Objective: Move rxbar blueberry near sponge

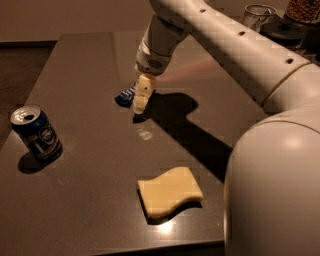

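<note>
Gripper [139,105] hangs pointing down over the far middle of the counter [75,70], its pale tip close to the surface but not on it; whether it is open or closed cannot be told. Just to its left, and partly hidden behind it, lies the rxbar blueberry [124,95], a small dark blue wrapper flat on the counter; whether the gripper touches it is unclear. The white arm [225,45] runs up and to the right from the gripper and casts a broad shadow across the counter toward the right. The sponge [170,191], pale yellow with wavy edges, lies flat near the front edge, well apart from the bar. A blue drink can [36,132] stands upright at the left edge. At the far right corner stands a clear glass [259,14].
</note>
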### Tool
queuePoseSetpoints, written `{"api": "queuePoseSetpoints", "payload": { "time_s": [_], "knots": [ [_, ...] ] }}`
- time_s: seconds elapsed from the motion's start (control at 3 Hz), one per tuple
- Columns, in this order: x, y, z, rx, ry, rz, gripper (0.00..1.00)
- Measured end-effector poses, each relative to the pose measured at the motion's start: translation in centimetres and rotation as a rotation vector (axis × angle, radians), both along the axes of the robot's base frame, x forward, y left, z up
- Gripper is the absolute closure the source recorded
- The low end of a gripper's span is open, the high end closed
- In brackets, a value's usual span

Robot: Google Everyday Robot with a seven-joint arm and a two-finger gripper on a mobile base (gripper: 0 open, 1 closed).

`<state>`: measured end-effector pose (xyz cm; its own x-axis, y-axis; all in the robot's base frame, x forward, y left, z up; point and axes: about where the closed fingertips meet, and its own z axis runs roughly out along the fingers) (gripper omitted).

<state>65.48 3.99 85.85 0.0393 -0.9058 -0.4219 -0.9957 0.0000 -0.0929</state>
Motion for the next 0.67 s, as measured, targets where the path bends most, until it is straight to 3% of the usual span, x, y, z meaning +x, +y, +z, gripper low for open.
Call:
{"api": "queuePoseSetpoints", "payload": {
  "time_s": [0.33, 0.67],
  "knots": [
    [0.43, 0.99, -0.92, -0.019, 0.031, 0.011, 0.15],
    [0.53, 1.08, -1.35, -0.028, 0.054, 0.014, 0.39]
  ]
}}
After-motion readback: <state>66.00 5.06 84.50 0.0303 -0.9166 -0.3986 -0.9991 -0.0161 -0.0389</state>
